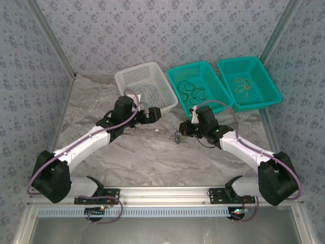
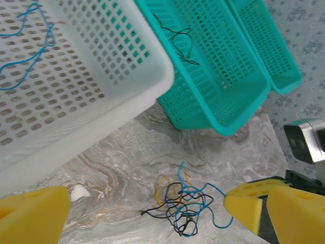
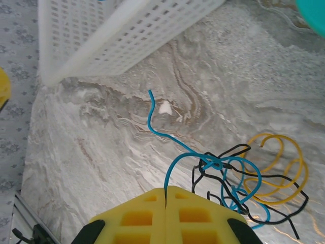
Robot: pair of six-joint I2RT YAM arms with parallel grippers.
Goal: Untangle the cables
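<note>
Cables sit in a small tangle on the desk, in front of the white basket and the middle teal basket.

Right gripper: clenched, fingers pressed flat together. Blue cable loops back from the knot and runs into the seam at the fingertips, so it is pinching that strand. The rest of the tangle lies just beside the fingers, black and yellow cable loops spread on the desk.

Left gripper: released, fingers spread wide, hovering above the desk. The tangle lies beyond and below them on the desk; they don't touch it.

In the overhead view the two grippers face each other across the tangle, left one close to the white basket's near corner.

Other cables are in baskets: blue in the white one, black in the middle teal, yellow in the right teal basket.
</note>
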